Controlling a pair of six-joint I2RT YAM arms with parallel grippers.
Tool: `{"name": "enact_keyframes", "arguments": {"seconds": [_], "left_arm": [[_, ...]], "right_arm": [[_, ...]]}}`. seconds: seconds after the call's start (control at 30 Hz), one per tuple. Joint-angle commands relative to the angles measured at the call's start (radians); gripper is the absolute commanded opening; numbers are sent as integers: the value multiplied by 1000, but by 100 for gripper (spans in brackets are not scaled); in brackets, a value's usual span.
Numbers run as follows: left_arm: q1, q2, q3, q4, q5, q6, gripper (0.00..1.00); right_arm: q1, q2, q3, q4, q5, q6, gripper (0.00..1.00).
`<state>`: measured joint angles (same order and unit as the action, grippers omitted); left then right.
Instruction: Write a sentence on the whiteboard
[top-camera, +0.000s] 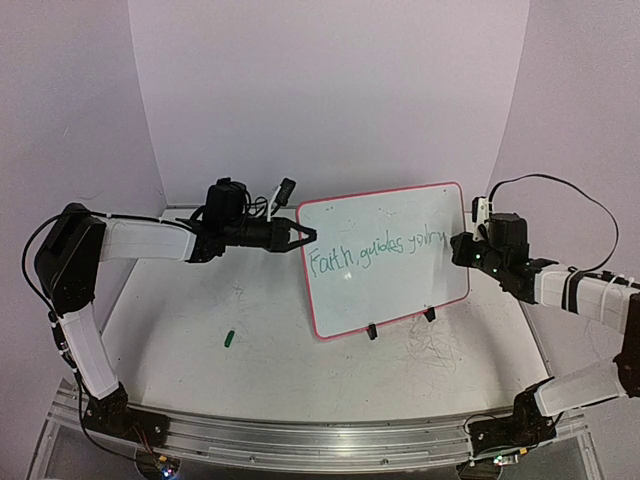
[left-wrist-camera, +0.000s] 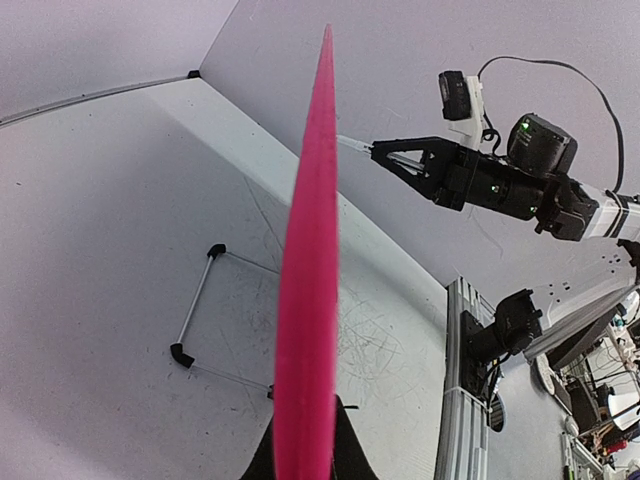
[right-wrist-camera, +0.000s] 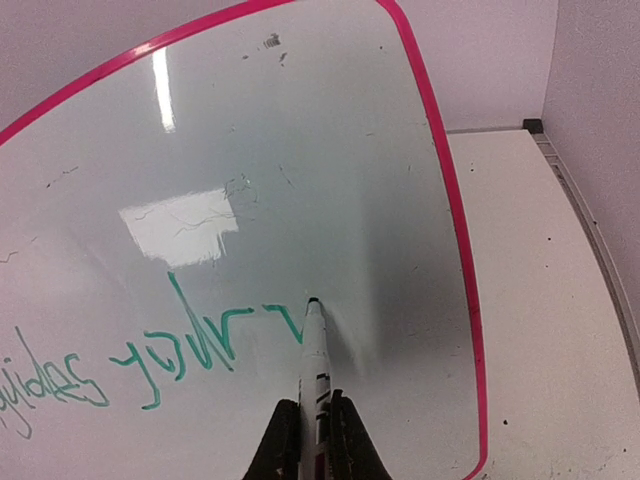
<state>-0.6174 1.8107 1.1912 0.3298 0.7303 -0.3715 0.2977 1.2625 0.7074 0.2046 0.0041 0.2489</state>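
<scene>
Whiteboard (top-camera: 392, 295) upright on its clip feet mid-table, leaning back, long axis left to right. Left gripper (top-camera: 300, 237) clamped tight on the board's left frame edge; in left wrist view the pink edge rises from between the fingers. Right gripper (right-wrist-camera: 314, 420) closed around a marker (right-wrist-camera: 314, 350), barrel pointing straight into the board face, tip apparently touching just past the last green stroke. Sentence (top-camera: 375, 250) in one line along the long axis, ending near the right frame. Judged: line nearly or fully written. Any further stroke would run toward the right edge, on the right arm's side. Little bare board there.
</scene>
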Motion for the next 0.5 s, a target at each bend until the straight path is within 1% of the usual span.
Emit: {"name": "enact_keyframes", "arguments": {"seconds": [0.0,0.13,0.47], "left_arm": [[8,-11,11,-139,-98,69,0],[8,-13,10,-141,-98,71,0],[8,-22,5,-150,-106,76,0]], "right_arm": [[3,9,31,42,20,5,0],[2,15,43,29,29,15,0],[3,-39,-37,-4,35,21,0]]}}
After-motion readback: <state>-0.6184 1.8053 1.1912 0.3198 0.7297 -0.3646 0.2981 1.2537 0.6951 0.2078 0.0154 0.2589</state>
